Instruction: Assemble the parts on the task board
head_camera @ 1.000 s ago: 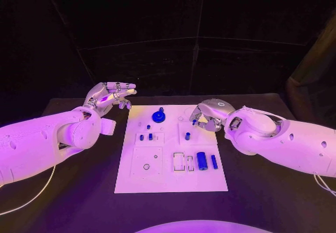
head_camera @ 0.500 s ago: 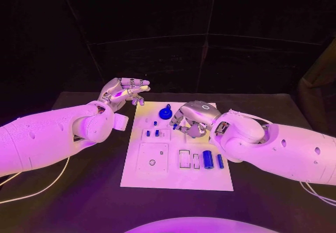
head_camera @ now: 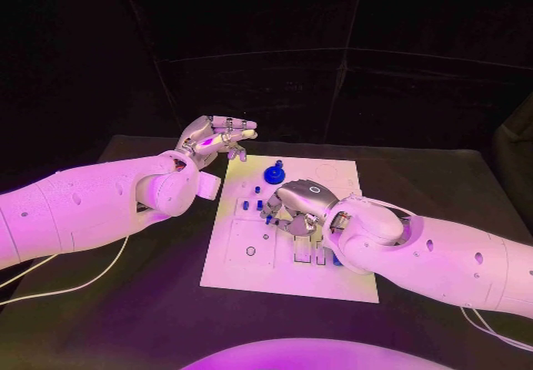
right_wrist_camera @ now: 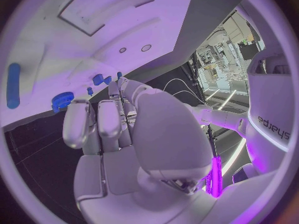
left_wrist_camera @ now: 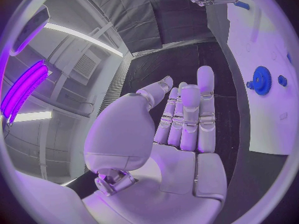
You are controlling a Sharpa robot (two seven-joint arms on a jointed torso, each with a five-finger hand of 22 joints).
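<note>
The right hand (head_camera: 298, 206) hovers fingers-down and holding a small blue part over the task board's (head_camera: 339, 173) middle, beside small blue parts (head_camera: 258, 204); the left hand (head_camera: 216, 139), loosely spread and empty, stays off the board's far-left corner near the blue gear (head_camera: 276, 174)

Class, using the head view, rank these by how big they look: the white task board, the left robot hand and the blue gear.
Largest to smallest:
1. task board
2. left robot hand, which may look larger because it is possibly nearer the camera
3. blue gear, clearly the smallest
</note>
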